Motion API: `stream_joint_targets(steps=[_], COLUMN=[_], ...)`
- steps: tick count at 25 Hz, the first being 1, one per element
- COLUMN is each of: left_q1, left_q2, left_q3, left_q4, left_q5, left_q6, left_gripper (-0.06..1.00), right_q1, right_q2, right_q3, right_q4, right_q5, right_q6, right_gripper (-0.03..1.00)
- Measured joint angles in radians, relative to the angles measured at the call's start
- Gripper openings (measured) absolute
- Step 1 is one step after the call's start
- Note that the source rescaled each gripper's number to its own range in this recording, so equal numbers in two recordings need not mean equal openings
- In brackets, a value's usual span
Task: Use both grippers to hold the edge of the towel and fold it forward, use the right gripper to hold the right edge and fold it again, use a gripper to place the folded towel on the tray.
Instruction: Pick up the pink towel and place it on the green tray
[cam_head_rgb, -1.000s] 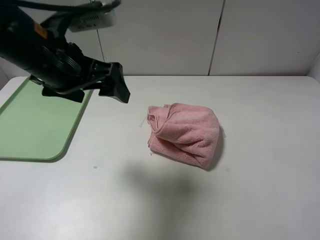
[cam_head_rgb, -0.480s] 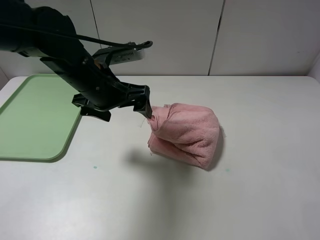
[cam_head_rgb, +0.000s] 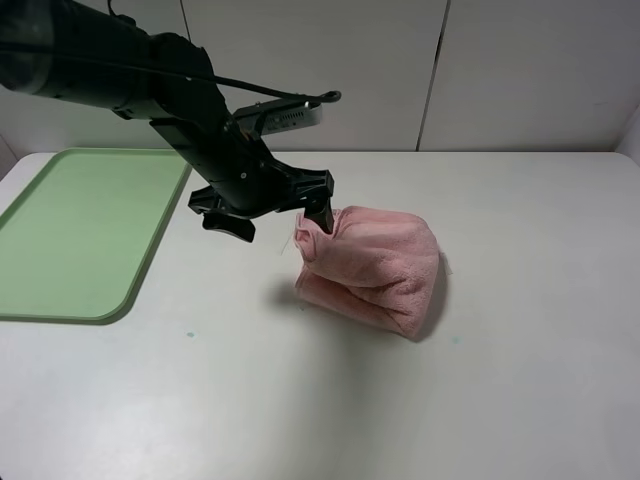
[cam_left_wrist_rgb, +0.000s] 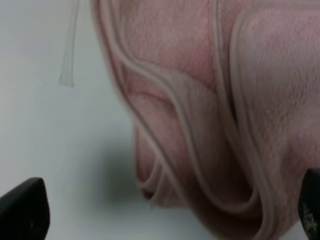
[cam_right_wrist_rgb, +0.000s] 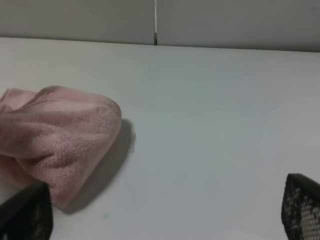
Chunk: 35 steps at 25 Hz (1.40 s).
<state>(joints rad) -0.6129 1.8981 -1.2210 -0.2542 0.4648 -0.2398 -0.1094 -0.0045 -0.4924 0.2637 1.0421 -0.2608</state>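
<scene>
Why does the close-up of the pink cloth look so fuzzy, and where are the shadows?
The left wrist view sits very near the towel, so its hems look soft and blurred. The exterior high view is sharper, with a dim shadow on the table beside the towel. The right wrist view looks slightly hazy.

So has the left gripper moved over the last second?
Yes. The left gripper has travelled rightward, away from the green tray, and now sits at the left edge of the pink towel, jaws open.

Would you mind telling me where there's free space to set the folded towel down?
The green tray is bare throughout. The table is open right of the towel and along its near edge. It is crowded at the towel's left end, where the left gripper sits.
</scene>
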Motion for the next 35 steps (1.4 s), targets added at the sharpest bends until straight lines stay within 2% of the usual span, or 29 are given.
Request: stream_joint_targets(steps=[7, 17, 35], left_q1=[-0.024, -0.025, -0.051], left_q2=[0.111, 0.176, 0.273], left_q3=[-0.098, -0.112, -0.131], left_q4=[-0.001, 0.031, 0.029], left_q5=[0.045, 0.076, -0.035], left_q6=[0.013, 0.015, 0.065], left_gripper=[1.0, 1.0, 1.0], right_q1=[0.0, 0.0, 0.0], right_q2=[0.0, 0.0, 0.0], right_q3=[0.0, 0.0, 0.0], right_q4=[0.0, 0.0, 0.001], right_q5=[0.0, 0.0, 0.0], right_q6=[0.0, 0.0, 0.0], right_gripper=[1.0, 1.0, 1.0])
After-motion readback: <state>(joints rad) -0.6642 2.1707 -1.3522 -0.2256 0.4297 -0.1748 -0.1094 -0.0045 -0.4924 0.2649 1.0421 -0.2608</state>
